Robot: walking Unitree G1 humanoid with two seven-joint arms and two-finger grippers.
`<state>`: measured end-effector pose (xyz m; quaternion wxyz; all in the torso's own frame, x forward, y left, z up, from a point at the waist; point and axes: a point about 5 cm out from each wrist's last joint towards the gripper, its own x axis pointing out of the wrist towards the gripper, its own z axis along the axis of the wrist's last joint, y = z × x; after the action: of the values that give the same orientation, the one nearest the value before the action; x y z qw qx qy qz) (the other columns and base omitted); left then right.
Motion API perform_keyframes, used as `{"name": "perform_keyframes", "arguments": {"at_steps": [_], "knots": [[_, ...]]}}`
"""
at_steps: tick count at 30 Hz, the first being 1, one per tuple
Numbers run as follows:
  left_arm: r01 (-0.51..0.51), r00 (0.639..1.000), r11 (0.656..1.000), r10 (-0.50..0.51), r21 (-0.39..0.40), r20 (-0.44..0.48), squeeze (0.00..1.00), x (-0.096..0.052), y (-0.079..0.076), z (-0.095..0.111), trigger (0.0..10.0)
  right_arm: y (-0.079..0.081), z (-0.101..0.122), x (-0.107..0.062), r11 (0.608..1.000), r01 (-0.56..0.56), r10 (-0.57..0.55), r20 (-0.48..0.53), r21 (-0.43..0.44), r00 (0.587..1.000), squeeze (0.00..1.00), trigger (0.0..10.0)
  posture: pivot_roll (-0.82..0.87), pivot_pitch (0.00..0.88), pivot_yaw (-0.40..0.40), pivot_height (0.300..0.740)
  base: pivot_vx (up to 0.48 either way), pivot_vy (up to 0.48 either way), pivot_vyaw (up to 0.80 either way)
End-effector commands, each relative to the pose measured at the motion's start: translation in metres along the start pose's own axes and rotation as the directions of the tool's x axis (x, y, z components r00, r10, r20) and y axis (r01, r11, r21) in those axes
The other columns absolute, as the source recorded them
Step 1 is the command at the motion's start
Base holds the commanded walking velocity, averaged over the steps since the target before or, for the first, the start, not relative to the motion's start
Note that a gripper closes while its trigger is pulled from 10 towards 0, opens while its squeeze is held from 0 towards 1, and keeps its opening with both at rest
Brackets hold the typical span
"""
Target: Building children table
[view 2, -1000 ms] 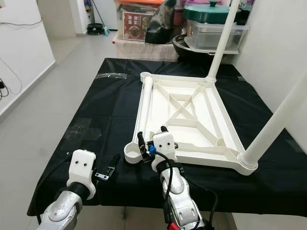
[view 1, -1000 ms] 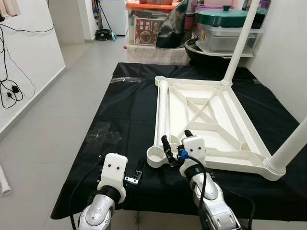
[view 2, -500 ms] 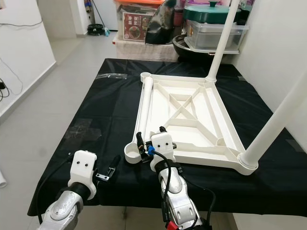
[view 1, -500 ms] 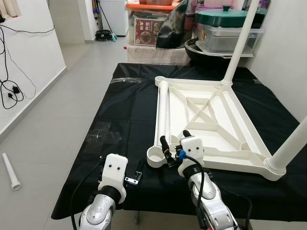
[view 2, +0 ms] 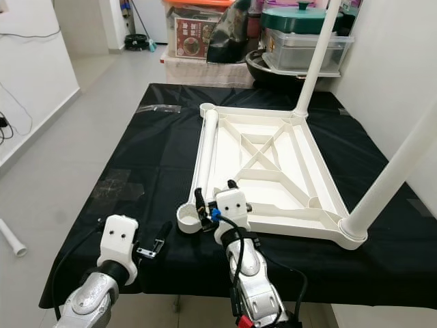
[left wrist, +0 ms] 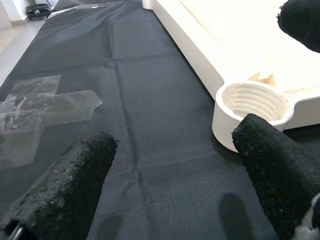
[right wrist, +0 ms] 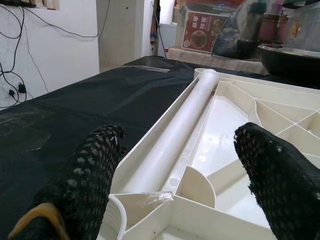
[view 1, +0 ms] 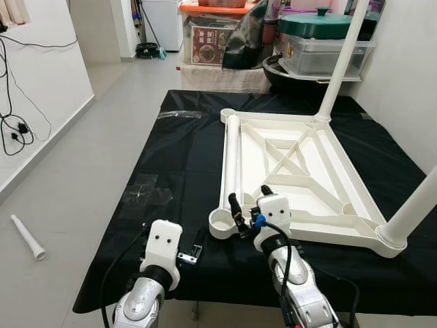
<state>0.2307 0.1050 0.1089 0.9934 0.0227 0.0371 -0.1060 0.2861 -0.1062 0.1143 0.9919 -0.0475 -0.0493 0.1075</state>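
Legs stand up in two corners of the upside-down white tabletop (view 1: 300,171), one far (view 1: 339,61) and one near (view 1: 416,205) on the right. A third loose leg (view 1: 232,157) lies along the left inside edge. The tabletop rests on the black-covered counter (view 1: 177,157). Two sockets wait empty, one near (view 1: 221,221) and one far (view 1: 227,113), so the build looks about half done. The right end effector (view 1: 247,205) hovers over the near socket, fingers apart, holding nothing. The left end effector (left wrist: 170,165) sits beside it, also spread wide.
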Motion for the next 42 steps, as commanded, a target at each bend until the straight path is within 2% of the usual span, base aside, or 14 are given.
{"name": "perform_keyframes", "arguments": {"at_steps": [1,21,42], "knots": [[0.005,1.0,1.0,-0.005,0.0,-0.005,0.0,0.0006,-0.0022,-0.0018,10.0,-0.0013,-0.0017,-0.0001,1.0,0.007,-0.007,0.0,-0.004,1.0,0.0,10.0,0.07,0.0,-0.034,0.74,0.0,0.0,0.0],[-0.02,0.999,1.0,0.02,-0.022,0.026,0.0,0.0,0.0016,0.0028,10.0,-0.0054,0.0076,-0.0003,0.999,0.021,-0.023,0.056,0.028,0.998,0.0,10.0,0.07,0.0,-0.029,0.74,0.0,0.0,0.0],[-0.029,0.999,0.999,0.03,-0.018,0.02,0.0,0.0008,0.003,0.0024,10.0,-0.007,0.0064,0.0005,0.999,0.028,-0.029,0.048,0.03,0.998,0.0,10.0,0.08,0.0,-0.033,0.74,0.0,0.465,0.0]]}}
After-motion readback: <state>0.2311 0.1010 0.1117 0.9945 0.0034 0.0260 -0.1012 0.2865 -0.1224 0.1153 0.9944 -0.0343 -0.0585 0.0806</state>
